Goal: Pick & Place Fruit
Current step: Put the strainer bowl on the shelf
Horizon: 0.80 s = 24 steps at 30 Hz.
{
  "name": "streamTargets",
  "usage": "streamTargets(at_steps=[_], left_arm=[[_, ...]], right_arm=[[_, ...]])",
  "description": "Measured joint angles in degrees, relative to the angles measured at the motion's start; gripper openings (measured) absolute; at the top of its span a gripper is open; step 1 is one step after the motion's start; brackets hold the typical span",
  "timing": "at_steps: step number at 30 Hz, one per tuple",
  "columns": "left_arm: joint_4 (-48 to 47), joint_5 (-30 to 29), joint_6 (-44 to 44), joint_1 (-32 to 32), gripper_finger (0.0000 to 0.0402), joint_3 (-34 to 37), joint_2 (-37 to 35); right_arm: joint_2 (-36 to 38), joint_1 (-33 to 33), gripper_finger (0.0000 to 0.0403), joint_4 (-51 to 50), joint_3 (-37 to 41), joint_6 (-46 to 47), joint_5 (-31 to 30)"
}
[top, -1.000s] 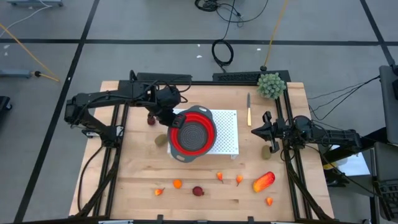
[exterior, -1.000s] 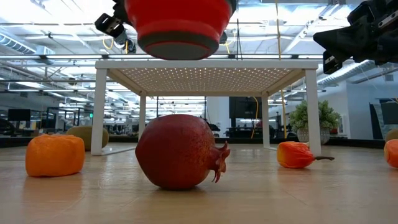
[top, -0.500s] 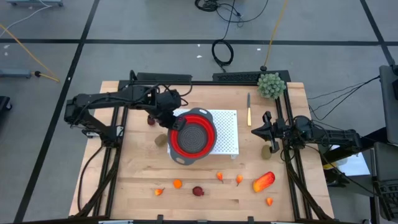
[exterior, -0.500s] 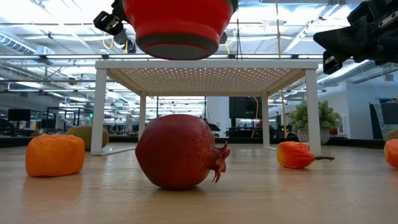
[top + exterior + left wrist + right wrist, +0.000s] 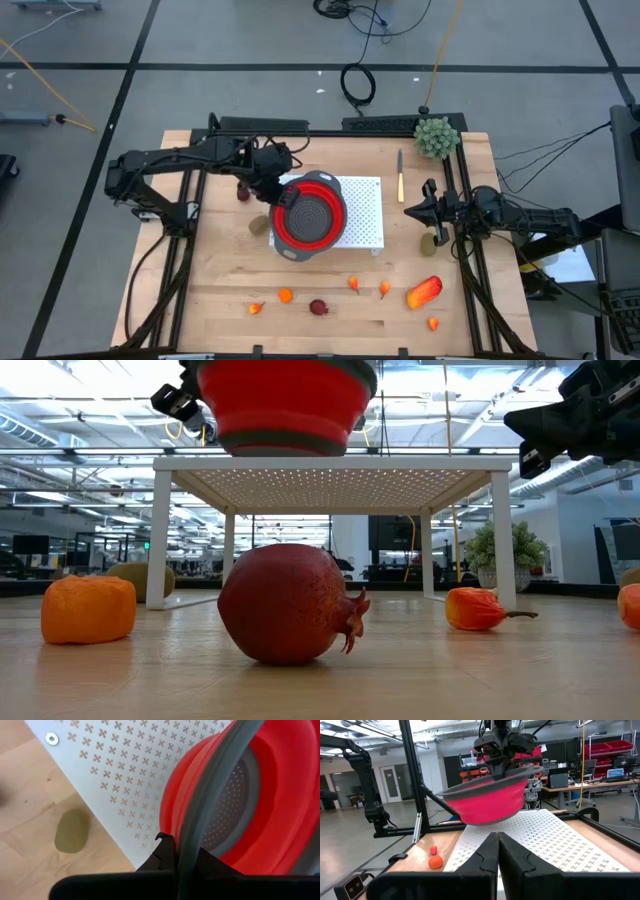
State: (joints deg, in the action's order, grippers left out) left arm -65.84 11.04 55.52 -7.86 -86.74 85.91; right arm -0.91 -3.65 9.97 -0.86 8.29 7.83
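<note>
Matt red-and-grey rubbery colander (image 5: pixel 311 215), white perforated metal stand (image 5: pixel 367 215), pale wooden table (image 5: pixel 210 290), matt plastic-looking fruit (image 5: pixel 288 603)

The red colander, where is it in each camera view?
High: red colander at centre, over the white perforated stand.
Low: top edge, above the stand.
Left wrist: right side, rim in the left gripper.
Right wrist: upper middle.
Shared landmark: the stand.

No readable text, labels, brands or numbers anywhere.

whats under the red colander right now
The white perforated stand and a bit of wooden table. The left gripper holds the colander raised above them. What lies directly beneath is covered.
</note>
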Motion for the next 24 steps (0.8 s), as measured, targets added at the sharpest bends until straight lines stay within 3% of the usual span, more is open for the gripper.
streamTargets(at_steps=[17, 24], left_arm=[[-0.1, 1.4, -1.0, -1.2, 0.0000, 0.0, 0.0], [0.2, 3.0, 0.6, -1.3, 0.0001, 4.2, 0.0]], right_arm=[[0.0, 0.0, 0.0000, 0.0, 0.0, 0.0, 0.0], [0.0, 0.0, 0.0000, 0.0, 0.0, 0.0, 1.2]])
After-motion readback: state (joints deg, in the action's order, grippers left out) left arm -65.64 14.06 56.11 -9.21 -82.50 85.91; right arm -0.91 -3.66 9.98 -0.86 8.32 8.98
